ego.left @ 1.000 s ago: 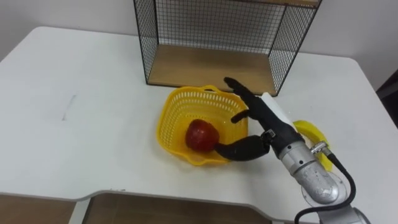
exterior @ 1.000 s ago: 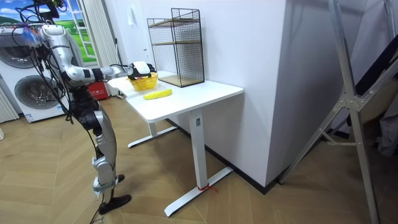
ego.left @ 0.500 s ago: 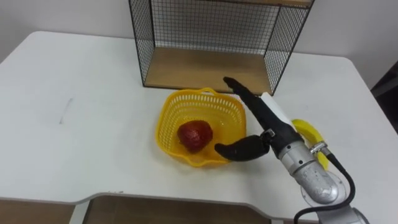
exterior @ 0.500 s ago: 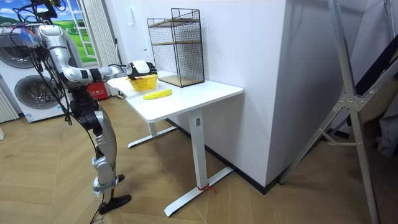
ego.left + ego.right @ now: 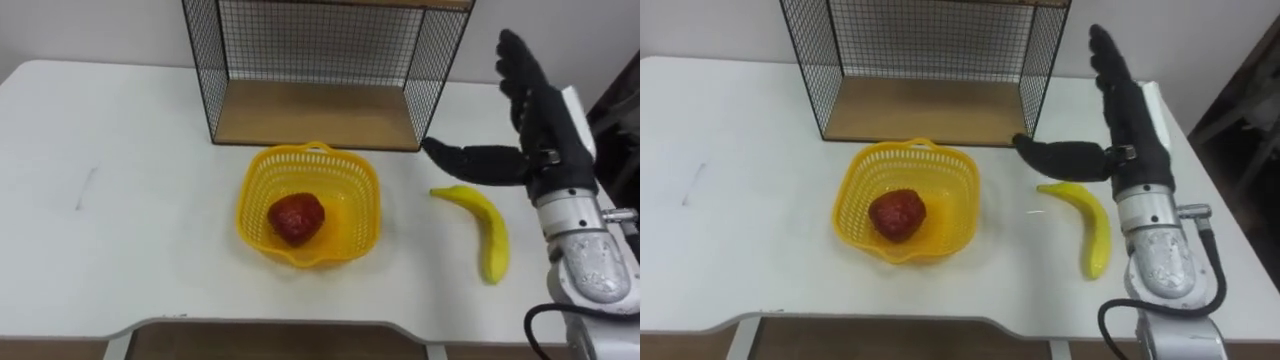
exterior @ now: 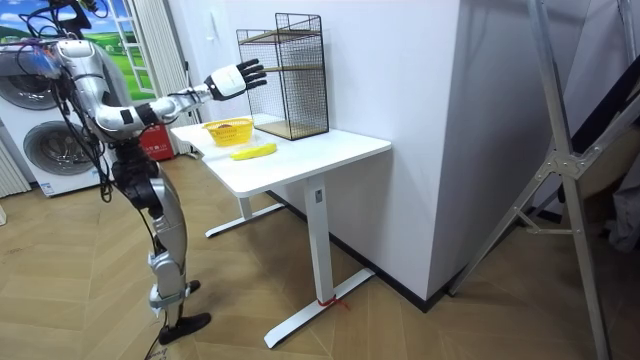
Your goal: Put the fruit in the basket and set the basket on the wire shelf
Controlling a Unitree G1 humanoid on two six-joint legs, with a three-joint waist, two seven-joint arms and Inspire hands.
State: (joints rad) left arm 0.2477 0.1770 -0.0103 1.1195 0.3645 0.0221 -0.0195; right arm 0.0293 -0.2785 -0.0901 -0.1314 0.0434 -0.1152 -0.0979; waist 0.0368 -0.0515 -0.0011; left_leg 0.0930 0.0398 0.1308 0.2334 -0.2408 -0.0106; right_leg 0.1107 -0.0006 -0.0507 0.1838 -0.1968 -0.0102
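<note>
the right hand (image 5: 548, 128) is hovering spread and empty; the banana (image 5: 482, 228) is lying on the worktop (image 5: 130, 235) below it, a red fruit (image 5: 295, 218) sitting in the basket (image 5: 306, 148) leftward. next, likely grasping the banana.

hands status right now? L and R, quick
Right hand: open, fingers straight, holding nothing, up in the air; the banana lies loose below it.
Left hand: cannot be told.
</note>
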